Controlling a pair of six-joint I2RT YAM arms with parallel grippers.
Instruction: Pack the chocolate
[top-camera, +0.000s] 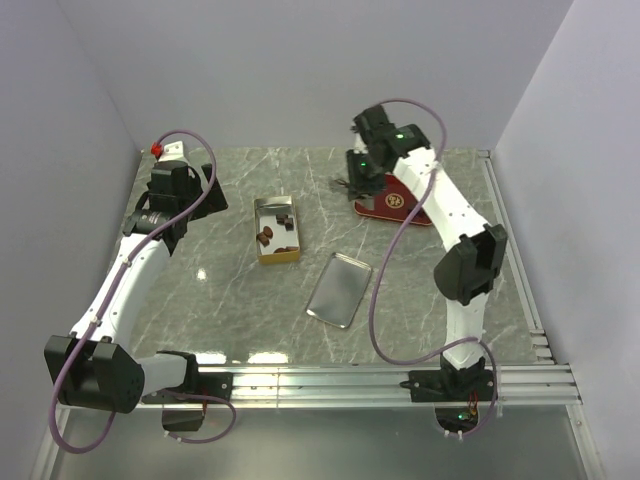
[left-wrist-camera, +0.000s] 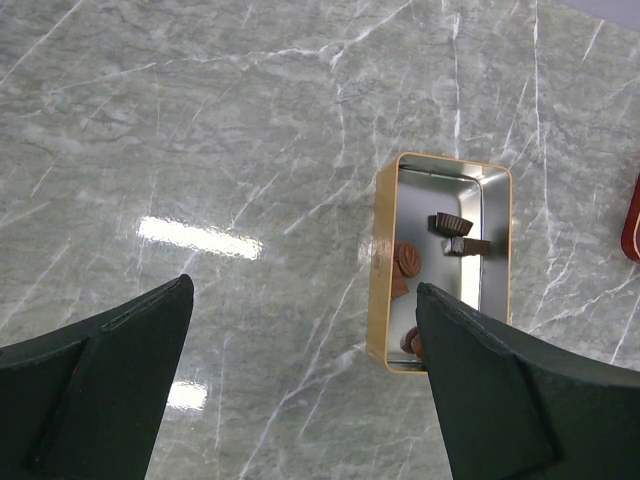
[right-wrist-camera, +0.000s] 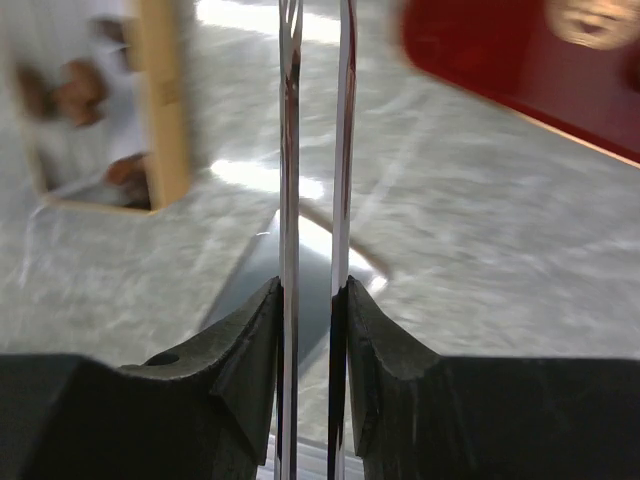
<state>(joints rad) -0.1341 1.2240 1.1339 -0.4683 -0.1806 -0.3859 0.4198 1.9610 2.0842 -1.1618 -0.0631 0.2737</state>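
The top external camera looks down from above the near edge over the whole table (top-camera: 200, 300), the left wrist camera faces down from high over the left half, and the right wrist camera sits high toward the far edge, all sharing the gold tin (left-wrist-camera: 380, 300).

A grey marble-patterned bench (top-camera: 200, 290) is carrying an open gold tin (top-camera: 280, 258), a shallow silvery lid (top-camera: 339, 289) lying nearby, and a red tray (top-camera: 410, 210).
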